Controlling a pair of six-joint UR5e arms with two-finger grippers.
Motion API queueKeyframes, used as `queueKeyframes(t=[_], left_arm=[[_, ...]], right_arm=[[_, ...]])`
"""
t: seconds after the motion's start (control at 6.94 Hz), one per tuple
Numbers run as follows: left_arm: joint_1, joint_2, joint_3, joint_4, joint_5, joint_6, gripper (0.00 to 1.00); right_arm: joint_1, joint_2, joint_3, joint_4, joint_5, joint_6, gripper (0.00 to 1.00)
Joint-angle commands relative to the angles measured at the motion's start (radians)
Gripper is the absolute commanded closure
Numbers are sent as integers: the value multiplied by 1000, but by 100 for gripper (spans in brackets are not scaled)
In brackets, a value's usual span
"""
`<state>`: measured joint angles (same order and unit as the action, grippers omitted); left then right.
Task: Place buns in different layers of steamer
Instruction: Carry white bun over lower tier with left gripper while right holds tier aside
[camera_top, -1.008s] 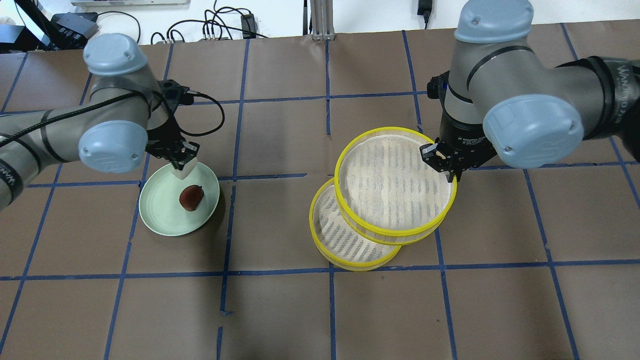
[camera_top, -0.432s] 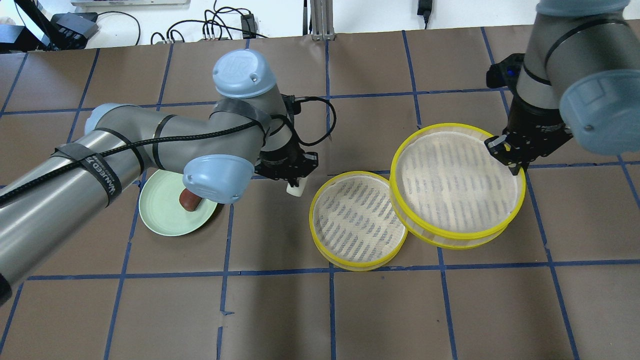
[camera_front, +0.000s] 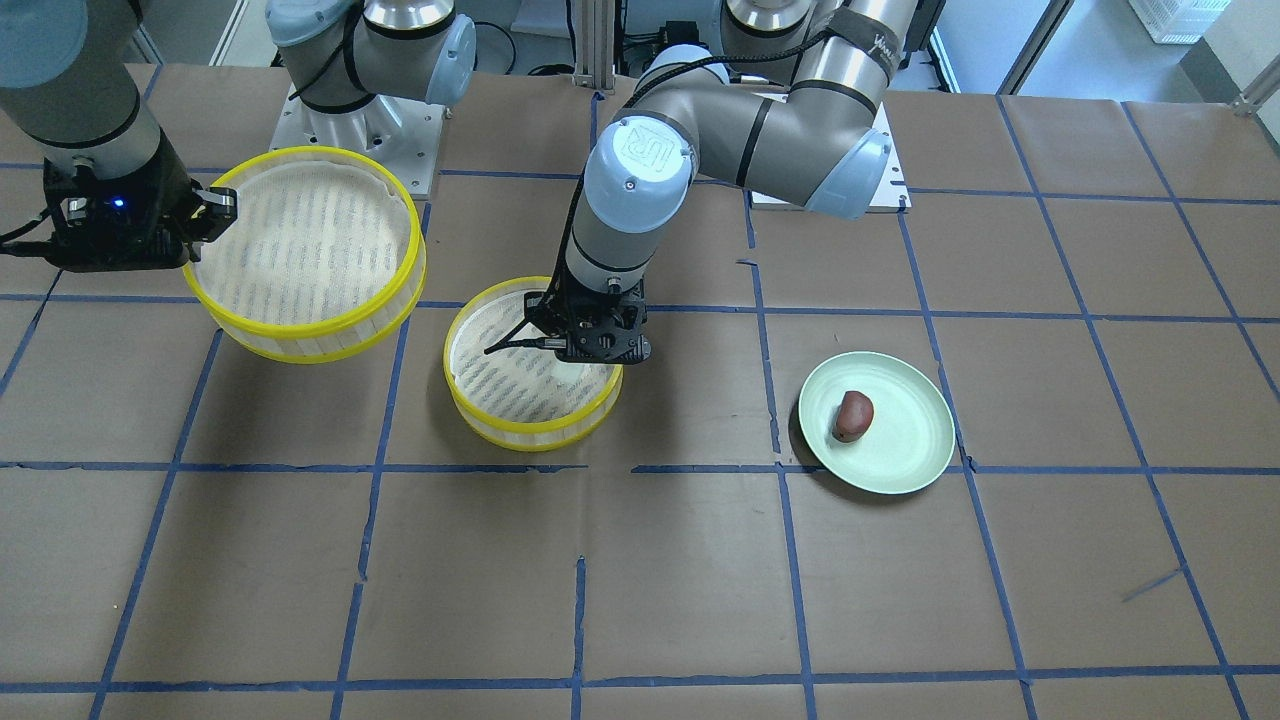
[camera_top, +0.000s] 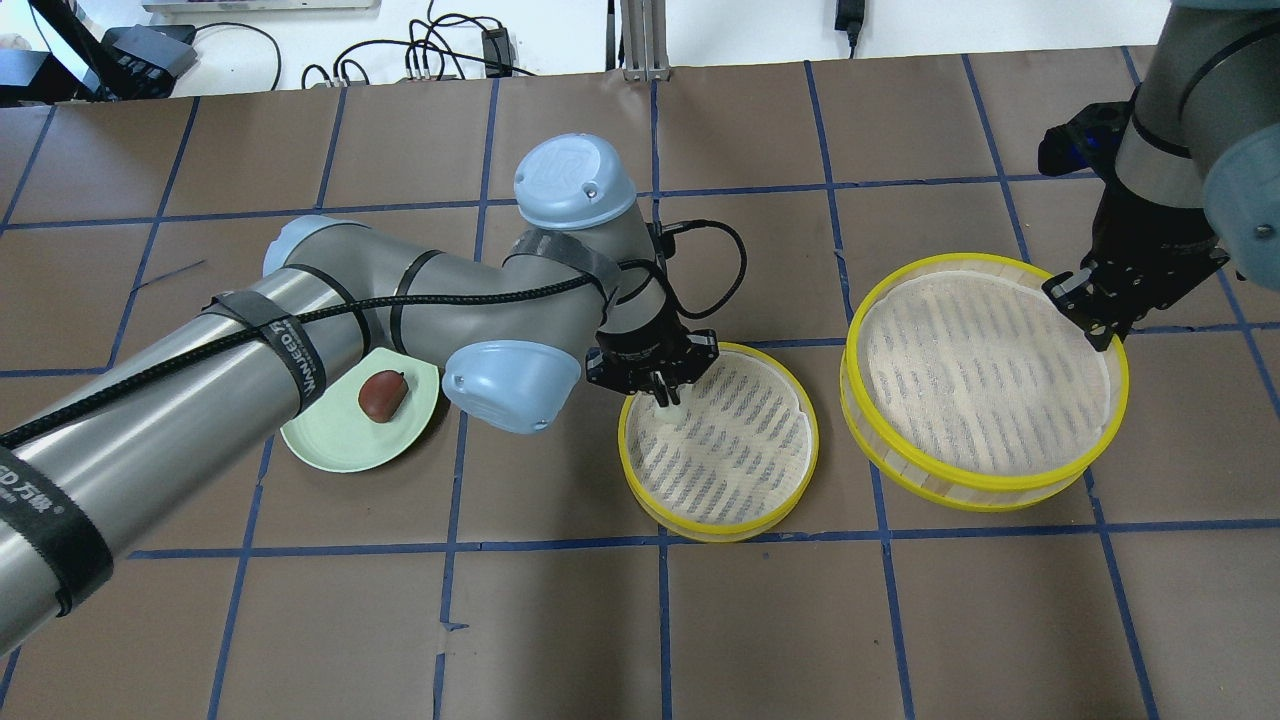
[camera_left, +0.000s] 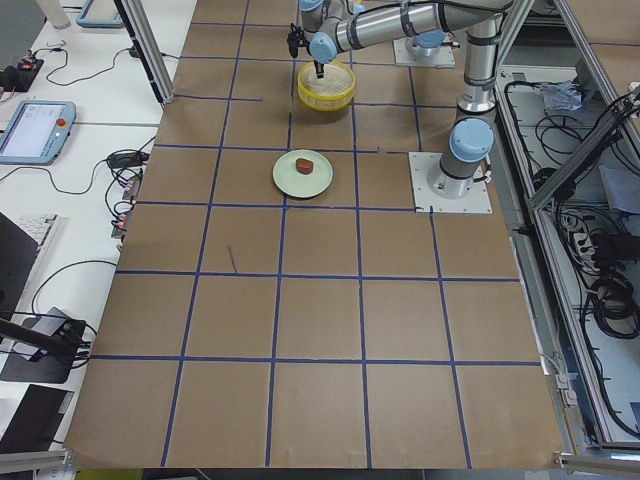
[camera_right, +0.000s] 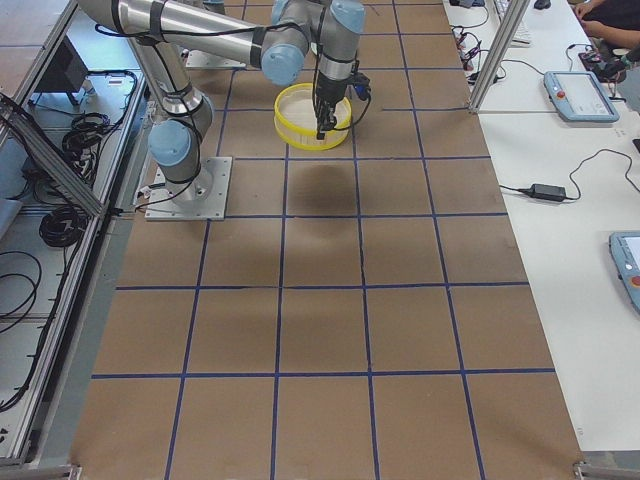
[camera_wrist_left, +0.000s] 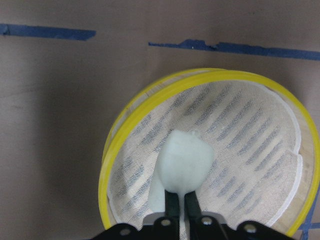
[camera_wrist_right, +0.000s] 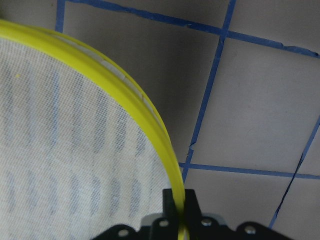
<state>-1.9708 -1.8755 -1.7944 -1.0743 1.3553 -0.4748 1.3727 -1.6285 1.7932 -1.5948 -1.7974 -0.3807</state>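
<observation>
Two buns have to end up in two separate layers, and by my reading neither is in place yet.

Nearest your edge of the table (camera_front: 640, 580), toward the end on the robot's left, sits the pale green plate (camera_front: 905, 435). The reddish-brown bun (camera_front: 853, 415) lies on it, with no gripper near it.

A little farther from you, about midway along the table, the lower steamer tray (camera_front: 530, 432) rests on the surface. The left gripper (camera_top: 663, 395) is over it, its jaws closed narrowly on the white bun (camera_wrist_left: 185, 160). The bun is over the slotted floor and nearer the wall on the robot's left than the centre. You cannot tell from these views whether it touches the floor.

Farther again, toward the robot's edge and the end on its right, is the upper steamer tray (camera_front: 300, 340), well apart from the lower one. The right gripper (camera_top: 1095, 315) has its jaws pinched on the yellow rim. The shadow beneath suggests the tray is held off the table.

So the first placement looks close to done. What remains, I judge, is lowering and letting go of the white bun, setting the upper tray back on the lower one, and moving the reddish-brown bun into it.
</observation>
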Motion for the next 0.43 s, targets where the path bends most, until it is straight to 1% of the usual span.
queueKeyframes(t=[0.0, 0.14, 0.29], left_arm=[[-6, -7, 10, -1, 4, -1, 0], [-3, 7, 44, -13, 22, 10, 0], [10, 16, 73, -66, 103, 33, 0]], right_arm=[[5, -10, 8, 6, 9, 18, 90], [23, -30, 27, 9, 13, 52, 91], [82, -28, 41, -3, 44, 125, 92]])
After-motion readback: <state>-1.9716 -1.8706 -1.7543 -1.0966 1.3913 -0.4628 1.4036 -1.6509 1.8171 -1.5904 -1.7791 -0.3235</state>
